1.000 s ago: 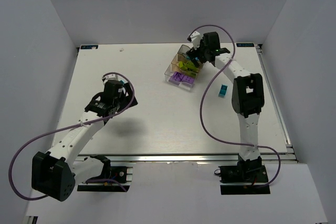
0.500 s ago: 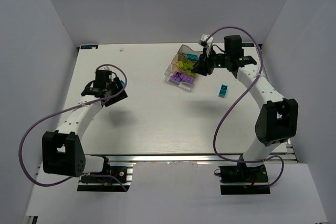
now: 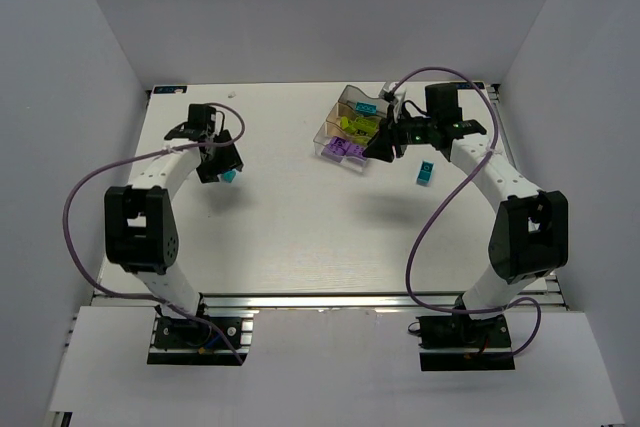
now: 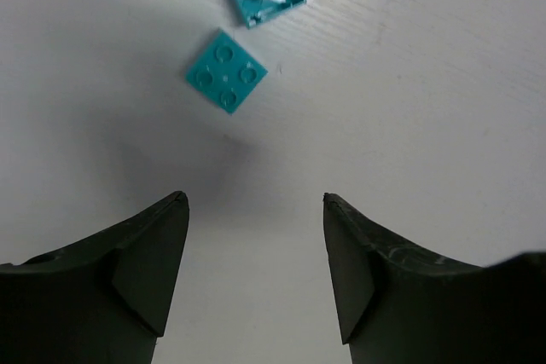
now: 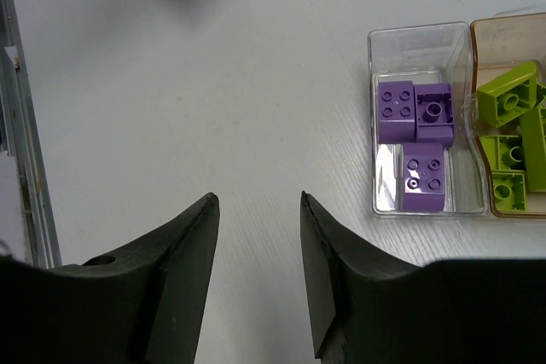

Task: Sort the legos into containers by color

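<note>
1 3-compt tray [image 5: 418, 30] w/ 3 purple bricks [image 5: 397, 111], 4+ lime bricks [image 5: 509, 95], 1 teal brick [image 3: 366, 107]. Loose teal bricks [image 4: 226, 80]: 2 far left of tray, 1 just right.

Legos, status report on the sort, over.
Left gripper open, empty; right gripper open, empty. Purple bricks in tray end compartment, lime bricks beside. Two teal bricks loose ahead of left gripper. Nothing blocking.

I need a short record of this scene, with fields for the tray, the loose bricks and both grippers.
tray: clear, divided; three purple bricks in end compartment, lime green bricks in the next
loose bricks: two teal bricks below left gripper, one upside down; lone teal brick near tray
left gripper: open, empty
right gripper: open, empty
</note>
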Robot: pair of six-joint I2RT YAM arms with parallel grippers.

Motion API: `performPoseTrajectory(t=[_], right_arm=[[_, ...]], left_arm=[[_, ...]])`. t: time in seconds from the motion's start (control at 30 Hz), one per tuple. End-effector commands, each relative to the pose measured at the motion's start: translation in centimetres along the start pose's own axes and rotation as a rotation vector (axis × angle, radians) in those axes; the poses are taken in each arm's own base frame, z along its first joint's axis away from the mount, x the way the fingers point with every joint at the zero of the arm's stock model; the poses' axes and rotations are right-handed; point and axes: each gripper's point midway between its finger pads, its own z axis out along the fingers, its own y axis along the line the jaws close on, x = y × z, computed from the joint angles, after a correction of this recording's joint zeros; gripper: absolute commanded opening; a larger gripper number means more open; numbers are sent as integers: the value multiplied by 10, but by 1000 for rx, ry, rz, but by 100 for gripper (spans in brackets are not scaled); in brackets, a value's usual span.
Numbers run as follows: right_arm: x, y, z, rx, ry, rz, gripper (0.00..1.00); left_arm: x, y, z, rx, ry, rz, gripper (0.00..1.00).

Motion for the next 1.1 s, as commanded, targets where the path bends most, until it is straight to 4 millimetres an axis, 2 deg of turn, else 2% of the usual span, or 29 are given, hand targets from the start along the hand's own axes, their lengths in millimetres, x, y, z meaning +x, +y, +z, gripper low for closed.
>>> performPoseTrajectory(t=[0.0, 0.13, 0.2, 0.4, 0.43, 0.57, 1.07], right_arm=[[-19, 7, -7, -7, -56, -33, 49], [-20, 8, -7, -8, -59, -27, 50], [-20, 8, -6, -9, -60, -26, 50], [-21, 7, -6, -12, -62, -27, 53], [-22, 7, -6, -12, -63, -27, 53], [-22, 6, -7, -6, -60, -22, 53], [-15, 7, -6, -6, -43, 10, 53]], left_arm=[[-13, 10, 3, -65, 16, 117, 74], [-21, 30, 17, -173, 21, 224, 76], [-26, 33, 25, -185, 20, 270, 76], [-31, 31, 46, -166, 25, 355, 74], [-29, 31, 50, -159, 33, 372, 70], [-25, 26, 60, -116, 31, 397, 69], [-28, 17, 80, -55, -3, 437, 61]])
